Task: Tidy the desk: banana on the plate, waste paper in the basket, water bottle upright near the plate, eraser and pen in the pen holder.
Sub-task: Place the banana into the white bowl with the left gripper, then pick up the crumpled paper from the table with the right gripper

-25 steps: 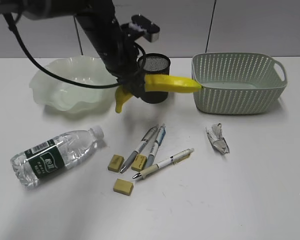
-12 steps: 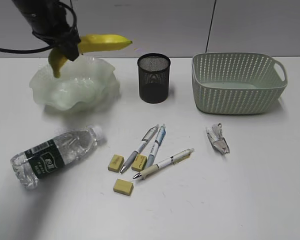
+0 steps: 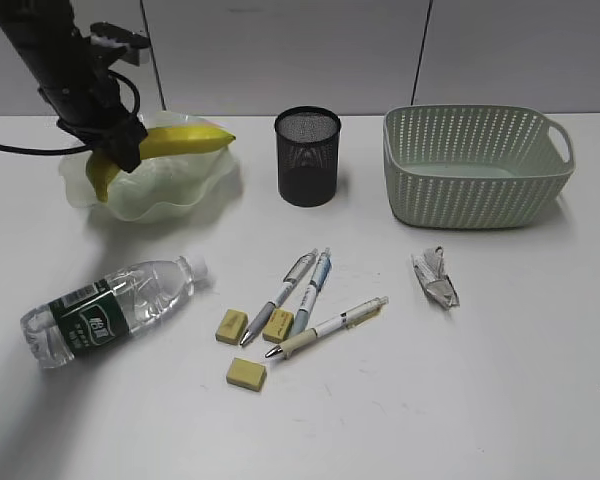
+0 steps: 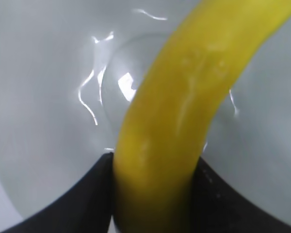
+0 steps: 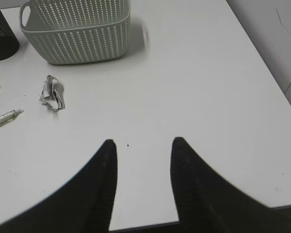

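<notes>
While held: left pincer [image 3: 118, 150] clamps curved yellow banana [image 3: 185, 141] over wavy translucent green plate [image 3: 195, 185], upper left; unreleased.
Right pincer [image 5: 143, 145]: open, empty.
Left: lying clear bottle [image 3: 110, 310], pens, erasers, crumpled paper [image 3: 435, 277] on white worktop [image 3: 500, 380].

The near and right parts of the counter [image 3: 500, 400] lie bare, and the right claw [image 5: 141, 145] hangs over that bare stretch with nothing between its tips. Mid-counter is crowded: three pens [image 3: 310, 300] and three erasers [image 3: 246, 373] lie close together, the water bottle [image 3: 110, 312] lies to their left, the waste paper [image 3: 436, 278] to their right. Along the back, the plate [image 3: 180, 185], pen holder [image 3: 308, 156] and basket [image 3: 475, 165] stand with gaps between.
</notes>
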Motion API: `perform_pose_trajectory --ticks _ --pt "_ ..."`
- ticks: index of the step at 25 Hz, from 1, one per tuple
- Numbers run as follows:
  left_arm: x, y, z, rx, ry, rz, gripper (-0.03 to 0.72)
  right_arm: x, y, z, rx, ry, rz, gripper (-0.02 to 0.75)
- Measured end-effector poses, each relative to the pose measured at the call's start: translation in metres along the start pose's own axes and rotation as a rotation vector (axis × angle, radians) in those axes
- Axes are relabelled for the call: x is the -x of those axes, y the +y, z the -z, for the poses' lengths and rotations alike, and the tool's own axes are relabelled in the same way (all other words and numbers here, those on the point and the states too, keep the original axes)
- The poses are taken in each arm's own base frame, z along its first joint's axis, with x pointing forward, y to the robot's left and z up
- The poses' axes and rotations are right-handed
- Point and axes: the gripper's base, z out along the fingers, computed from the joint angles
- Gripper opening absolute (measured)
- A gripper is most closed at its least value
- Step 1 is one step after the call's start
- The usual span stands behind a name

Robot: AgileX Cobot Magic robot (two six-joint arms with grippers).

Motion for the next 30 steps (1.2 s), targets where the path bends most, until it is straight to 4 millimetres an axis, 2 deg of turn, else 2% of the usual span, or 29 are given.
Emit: perform_pose_trajectory --ticks 3,6,7,10,12,19,24,30 --pt "0.0 0.001 -0.017 0.0 0.005 0.01 0.335 0.0 0.0 0.0 0.0 0.0 0.0 0.307" --pt "0.0 0.002 -0.021 0.01 -0.003 0.01 0.336 0.0 0.0 0.0 0.0 0.0 0.0 0.307" --pt "0.001 0.002 -0.02 0.013 -0.005 0.014 0.361 0.0 0.0 0.0 0.0 0.0 0.0 0.307" --pt "0.002 0.003 -0.011 0.022 -0.02 0.035 0.504 0.0 0.0 0.0 0.0 0.0 0.0 0.307" --pt "0.003 0.003 0.0 0.028 -0.034 0.037 0.539 0.0 0.0 0.0 0.0 0.0 0.0 0.307" --pt "0.003 0.004 0.066 0.101 -0.102 0.083 0.532 0.0 0.0 0.0 0.0 0.0 0.0 0.307" --pt "-0.013 0.001 0.118 0.107 -0.071 0.177 0.531 0.0 0.0 0.0 0.0 0.0 0.0 0.307" --pt "-0.035 0.012 0.191 0.177 -0.196 0.337 0.529 0.0 0.0 0.0 0.0 0.0 0.0 0.307"
